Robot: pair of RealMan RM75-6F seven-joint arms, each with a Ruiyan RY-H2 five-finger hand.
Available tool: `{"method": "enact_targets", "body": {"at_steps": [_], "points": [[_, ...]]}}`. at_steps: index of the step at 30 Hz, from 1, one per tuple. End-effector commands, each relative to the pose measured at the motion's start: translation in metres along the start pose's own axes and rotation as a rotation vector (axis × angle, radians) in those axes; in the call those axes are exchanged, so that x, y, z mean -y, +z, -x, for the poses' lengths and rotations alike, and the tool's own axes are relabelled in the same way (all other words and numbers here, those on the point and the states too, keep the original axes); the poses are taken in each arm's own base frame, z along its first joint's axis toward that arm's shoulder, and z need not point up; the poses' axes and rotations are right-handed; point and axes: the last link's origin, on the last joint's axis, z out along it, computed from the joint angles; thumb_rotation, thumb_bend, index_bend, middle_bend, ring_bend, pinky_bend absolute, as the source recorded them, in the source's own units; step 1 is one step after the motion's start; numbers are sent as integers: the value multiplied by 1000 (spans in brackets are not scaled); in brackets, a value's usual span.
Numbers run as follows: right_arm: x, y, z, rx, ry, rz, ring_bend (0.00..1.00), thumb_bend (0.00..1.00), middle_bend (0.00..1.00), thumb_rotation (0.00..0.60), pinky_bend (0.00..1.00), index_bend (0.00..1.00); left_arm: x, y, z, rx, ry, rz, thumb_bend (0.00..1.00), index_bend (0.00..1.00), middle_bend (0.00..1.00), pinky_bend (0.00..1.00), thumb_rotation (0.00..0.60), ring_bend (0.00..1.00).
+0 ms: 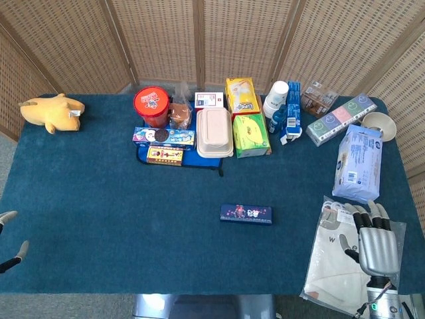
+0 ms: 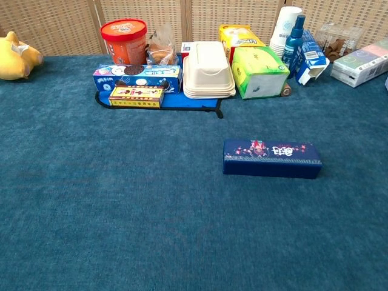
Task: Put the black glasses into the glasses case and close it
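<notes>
A dark blue glasses case (image 1: 246,214) with a printed lid lies closed on the blue table, right of centre; the chest view shows the case (image 2: 272,158) alone, with no hand near it. No black glasses show in either view. My right hand (image 1: 374,236) hovers at the near right corner, well to the right of the case, fingers spread and holding nothing. Only fingertips of my left hand (image 1: 12,238) poke in at the left edge, apart and with nothing between them.
A clear plastic bag with white cloth (image 1: 335,259) lies under the right hand. Along the back stand a red tub (image 1: 151,106), snack boxes, a white lunch box (image 1: 214,132), green tissue box (image 1: 251,135), cups and a blue-white pack (image 1: 358,163). A yellow plush toy (image 1: 53,111) sits far left.
</notes>
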Motion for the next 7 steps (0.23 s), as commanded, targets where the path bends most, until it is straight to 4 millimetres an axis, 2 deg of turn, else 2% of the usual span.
{"method": "enact_targets", "body": {"at_steps": [1, 7], "points": [[1, 2, 1, -2, 3, -6, 101, 326, 272, 600, 133, 226, 1, -1, -1, -1, 0, -5, 302, 205, 231, 0, 600, 81], [5, 7, 3, 1, 12, -14, 95, 326, 271, 600, 127, 229, 0, -1, -4, -5, 5, -2, 302, 203, 230, 0, 600, 82]]}}
